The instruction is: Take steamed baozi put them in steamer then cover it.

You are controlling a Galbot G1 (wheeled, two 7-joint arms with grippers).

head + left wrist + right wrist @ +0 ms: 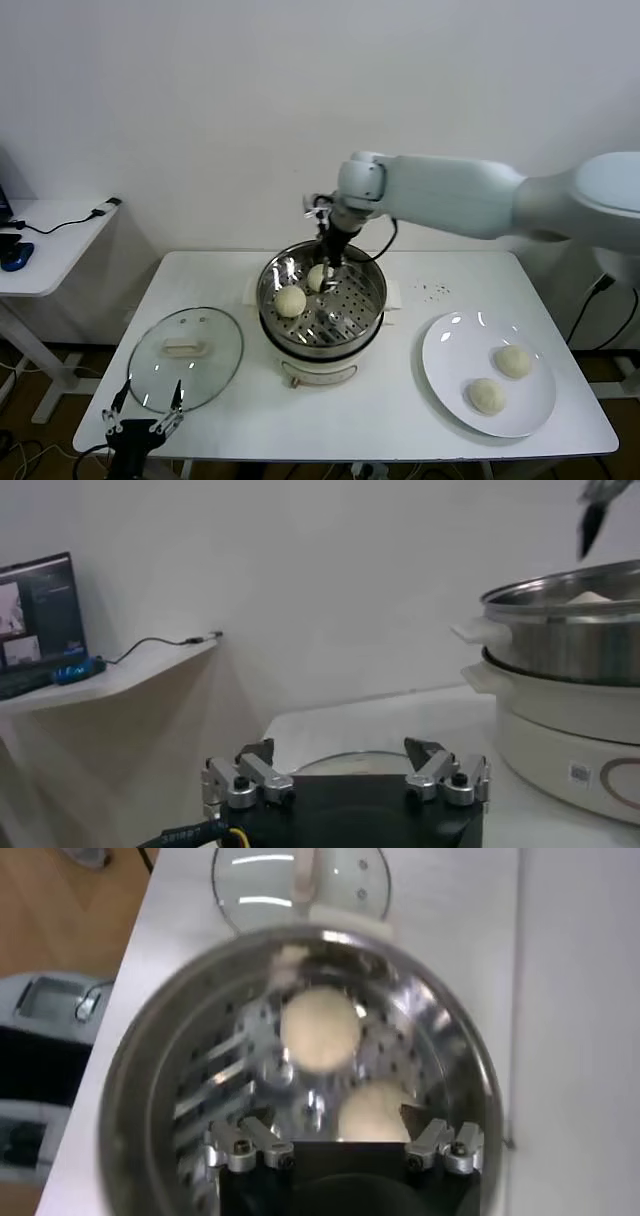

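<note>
The steamer (377, 297) stands mid-table with two steamed baozi on its perforated tray, one toward the left (290, 300) and one at the back (318, 277). My right gripper (328, 268) hangs open just above the back bun; in the right wrist view that baozi (375, 1113) lies free below the spread fingers of the gripper (340, 1123), and the other bun (320, 1026) sits farther in. Two more baozi (513, 361) (486, 395) rest on the white plate (455, 350). The glass cover (186, 357) lies flat left of the steamer. My left gripper (145, 410) waits open at its near edge.
From the left wrist view, the open left gripper (342, 755) sits low before the cover's rim (350, 763), with the steamer (570, 630) to one side. A small side table (50, 250) with cables stands off the table's left. Dark specks (432, 290) lie behind the plate.
</note>
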